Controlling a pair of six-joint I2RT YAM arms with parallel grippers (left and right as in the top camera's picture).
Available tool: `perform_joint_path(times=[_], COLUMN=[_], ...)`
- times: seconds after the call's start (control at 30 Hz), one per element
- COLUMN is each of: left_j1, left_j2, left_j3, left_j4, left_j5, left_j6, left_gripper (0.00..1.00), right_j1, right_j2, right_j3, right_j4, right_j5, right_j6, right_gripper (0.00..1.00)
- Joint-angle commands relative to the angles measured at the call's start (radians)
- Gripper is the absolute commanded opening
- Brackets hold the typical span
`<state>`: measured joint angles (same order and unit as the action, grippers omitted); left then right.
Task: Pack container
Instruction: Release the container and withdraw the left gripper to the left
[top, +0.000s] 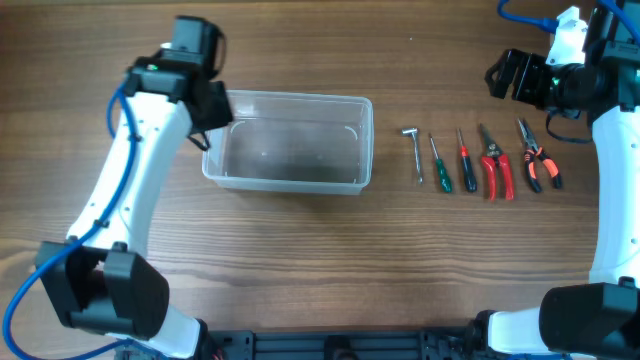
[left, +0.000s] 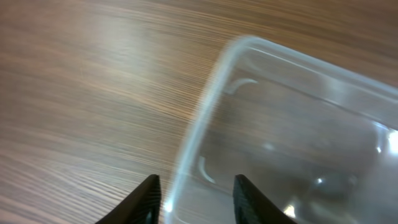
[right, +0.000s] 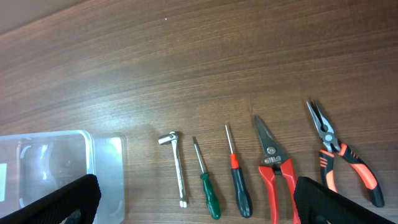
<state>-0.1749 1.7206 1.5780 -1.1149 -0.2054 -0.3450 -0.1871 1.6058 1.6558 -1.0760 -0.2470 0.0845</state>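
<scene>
Left wrist: container (left: 202, 118) rim between left jaws, apart, seemingly not touching; right jaws apart, far off.

left arm (top: 130, 180) extended forward, left jaws parted | right arm (top: 610, 180) extended forward, right jaws wide apart

Robotics lab workbench: white robot arms with blue cables (top: 130, 170) stand at either end of a brown wood-grain desk (top: 300, 260) bearing a clear plastic rectangular tub (top: 290, 185) and a neat row of hand tools (top: 466, 165), among them a green-handled screwdriver (top: 440, 172) and red-handled metal snips (top: 496, 168).
</scene>
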Motion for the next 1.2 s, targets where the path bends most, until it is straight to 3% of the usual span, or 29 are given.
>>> perform_joint_path(times=[0.0, 0.07, 0.37, 0.57, 0.73, 1.0, 1.17], left_j1=[0.089, 0.101, 0.103, 0.106, 0.106, 0.106, 0.106], left_j2=[0.067, 0.099, 0.208, 0.248, 0.277, 0.279, 0.279], left_j3=[-0.003, -0.003, -0.003, -0.003, -0.003, -0.003, -0.003], left_j4=[0.029, 0.051, 0.092, 0.095, 0.075, -0.008, -0.066], left_j5=[0.048, 0.107, 0.111, 0.112, 0.169, 0.171, 0.171], left_j6=[0.031, 0.097, 0.282, 0.342, 0.341, 0.338, 0.337], left_gripper=[0.38, 0.4, 0.46, 0.48, 0.36, 0.08, 0.04], right_j1=[0.0, 0.0, 0.0, 0.0, 0.0, 0.0, 0.0], right_j2=[0.012, 0.012, 0.012, 0.012, 0.012, 0.012, 0.012], right_j3=[0.018, 0.018, 0.018, 0.018, 0.018, 0.018, 0.018], right_j4=[0.006, 0.007, -0.008, -0.023, -0.025, -0.021, -0.017], right_j5=[-0.016, -0.016, 0.01, 0.037, 0.044, 0.044, 0.044], right_j6=[-0.003, -0.003, -0.006, -0.006, -0.006, -0.007, -0.006], right_gripper=[1.0, 1.0, 1.0, 1.0, 1.0, 1.0, 1.0])
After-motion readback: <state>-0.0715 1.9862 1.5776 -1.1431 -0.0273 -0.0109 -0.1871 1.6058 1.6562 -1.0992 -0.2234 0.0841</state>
